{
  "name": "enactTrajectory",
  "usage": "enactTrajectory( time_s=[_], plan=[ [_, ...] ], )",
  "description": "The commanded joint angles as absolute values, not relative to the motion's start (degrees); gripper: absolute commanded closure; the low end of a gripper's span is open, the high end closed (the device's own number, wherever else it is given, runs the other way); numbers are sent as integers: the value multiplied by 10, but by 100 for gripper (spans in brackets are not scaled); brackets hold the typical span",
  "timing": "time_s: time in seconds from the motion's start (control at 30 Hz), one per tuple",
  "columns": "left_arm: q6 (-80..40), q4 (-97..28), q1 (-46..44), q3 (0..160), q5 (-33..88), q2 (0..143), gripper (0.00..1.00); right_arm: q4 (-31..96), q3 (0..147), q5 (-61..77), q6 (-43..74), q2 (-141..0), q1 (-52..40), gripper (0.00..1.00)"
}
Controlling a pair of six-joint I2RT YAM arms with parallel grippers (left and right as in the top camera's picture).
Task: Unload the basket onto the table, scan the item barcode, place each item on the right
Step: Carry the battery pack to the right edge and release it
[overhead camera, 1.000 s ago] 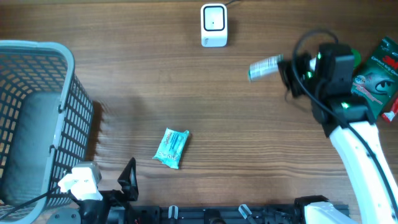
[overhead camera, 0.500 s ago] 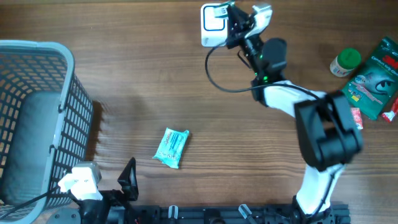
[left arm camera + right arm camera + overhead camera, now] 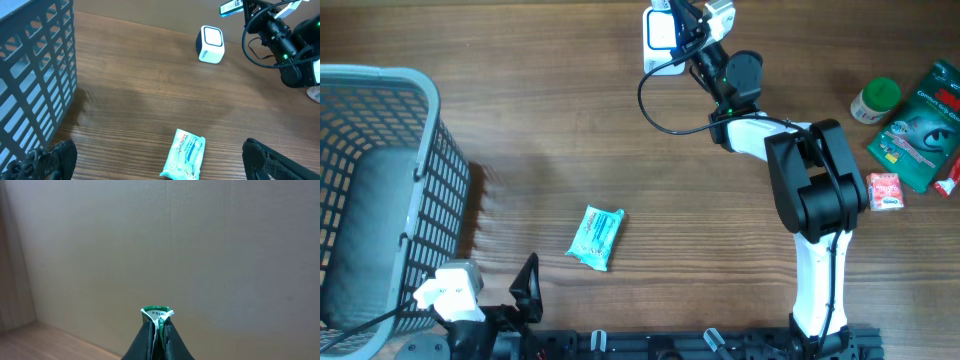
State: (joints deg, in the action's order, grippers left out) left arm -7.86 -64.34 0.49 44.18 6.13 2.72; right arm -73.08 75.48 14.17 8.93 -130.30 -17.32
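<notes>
Two arms work at a brown wooden table (image 3: 520, 130). At the far left stands a tall grey plastic lattice basket (image 3: 380, 190), upright. Just beside its near corner, at the table's front edge, the left gripper (image 3: 495, 300) hovers high with its fingers (image 3: 50, 160) spread wide and nothing between them. A flat teal plastic packet (image 3: 595, 237) lies on the bare wood in front of it, well apart from the basket.

At the back edge, right of centre, sits a small white rounded-box scanner (image 3: 663, 40) with a pale, dark-rimmed window on its face. The right arm reaches across to it. The right gripper (image 3: 157, 327) is pinched tight on a thin white-and-green tube (image 3: 231, 7), which it holds in the air just above and beside the scanner, off the table. The wrist view shows only the tube's crimped green edge between the black fingers.

Far right lie a small red-and-white carton (image 3: 885, 190), a white jar with a green lid (image 3: 875, 100) and a dark green printed pouch (image 3: 920, 125), close together.
</notes>
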Motion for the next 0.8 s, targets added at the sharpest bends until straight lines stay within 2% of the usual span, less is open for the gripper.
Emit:
enactTrajectory(
  time_s=[0.0,0.13,0.23,0.37,0.47,0.53,0.6,0.67,0.77],
  plan=[
    [-82,-642,8,441,70,23,0,-761,764,211,107,-1309,-173,96],
    [-82,-642,8,441,70,23,0,-756,760,291,222,-1294,-148,96],
    [-82,-642,8,441,70,23,0,-698,760,340,224,-1285,-110,96],
    [-82,-642,8,441,70,23,0,-514,760,395,126,-1236,-49,95],
    [-82,-642,8,441,70,23,0,-368,760,351,-4,-1159,-28,96],
    [-82,-642,8,441,70,23,0,-274,760,244,-95,-1101,-21,96],
    [-82,-642,8,441,70,23,0,-178,760,18,-195,-1042,-18,96],
    [-82,-642,8,441,70,23,0,-158,760,-280,-256,-1022,-11,96],
    [-82,-642,8,441,70,23,0,-162,760,-564,-261,-1025,32,96]
  ],
)
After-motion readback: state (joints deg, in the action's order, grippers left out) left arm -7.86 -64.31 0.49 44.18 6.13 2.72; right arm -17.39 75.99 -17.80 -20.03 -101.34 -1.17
